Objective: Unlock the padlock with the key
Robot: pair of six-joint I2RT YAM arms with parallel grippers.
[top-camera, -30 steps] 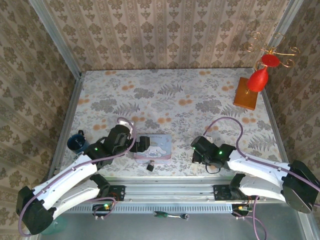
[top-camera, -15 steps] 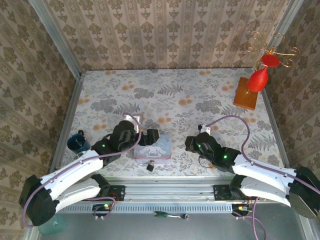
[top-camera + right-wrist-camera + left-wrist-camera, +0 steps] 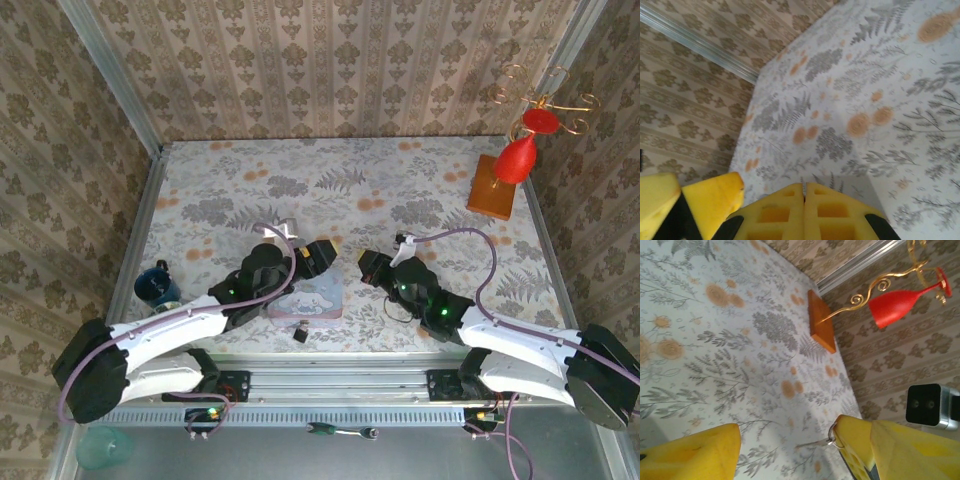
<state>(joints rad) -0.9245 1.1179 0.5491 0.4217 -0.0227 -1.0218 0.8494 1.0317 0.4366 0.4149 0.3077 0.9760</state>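
The padlock (image 3: pixel 299 333) is a tiny dark block lying on the table just in front of the cartoon-dog tin (image 3: pixel 312 300). The key (image 3: pixel 815 444) is a thin metal sliver on a small ring. It is held in the fingertips of my right gripper, poking into the gap of my left gripper. That left gripper (image 3: pixel 322 252) is open and hovers above the tin's far edge. My right gripper (image 3: pixel 368 265) faces it from the right, with its yellow fingers (image 3: pixel 790 207) pressed together and the key between them.
A wooden stand (image 3: pixel 492 188) with gold wire arms holds a red glass (image 3: pixel 897 304) at the far right. A dark blue cup (image 3: pixel 155 283) sits at the left table edge. A green-handled tool (image 3: pixel 320 429) lies on the metal rail below the table.
Both grippers have moved away from the near edge toward the table's middle and closer together. The left one swung right. The padlock and tin have not moved.
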